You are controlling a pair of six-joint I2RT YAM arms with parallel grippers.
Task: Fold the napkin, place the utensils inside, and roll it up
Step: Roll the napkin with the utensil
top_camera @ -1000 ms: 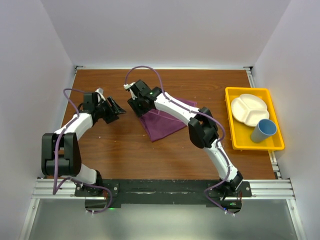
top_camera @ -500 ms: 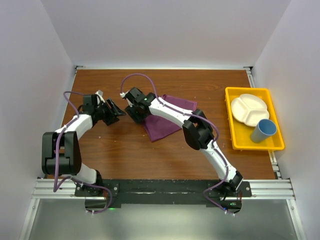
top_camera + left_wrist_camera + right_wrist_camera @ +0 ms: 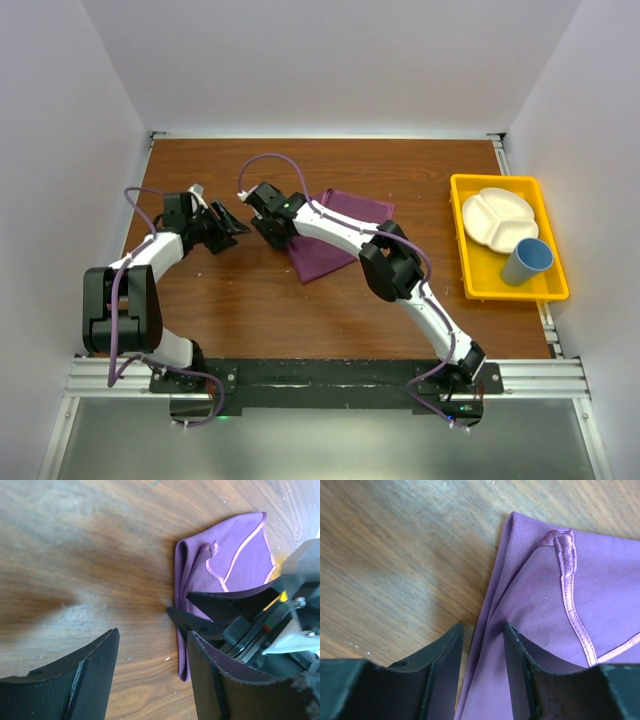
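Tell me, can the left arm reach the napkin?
Probably yes. The left gripper is open and faces the napkin edge with nothing between them. But the right gripper straddles that same edge, so they might bump.

napkin point(image 3: 320, 258): 1, apparently | yellow tray point(image 3: 482, 283): 1 | white plate point(image 3: 495, 216): 1 | blue cup point(image 3: 527, 261): 1

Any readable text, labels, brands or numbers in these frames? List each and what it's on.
None: no readable text, label, brand or number in any view.
The napkin, yellow tray, white divided plate and blue cup are all plain, with no print.
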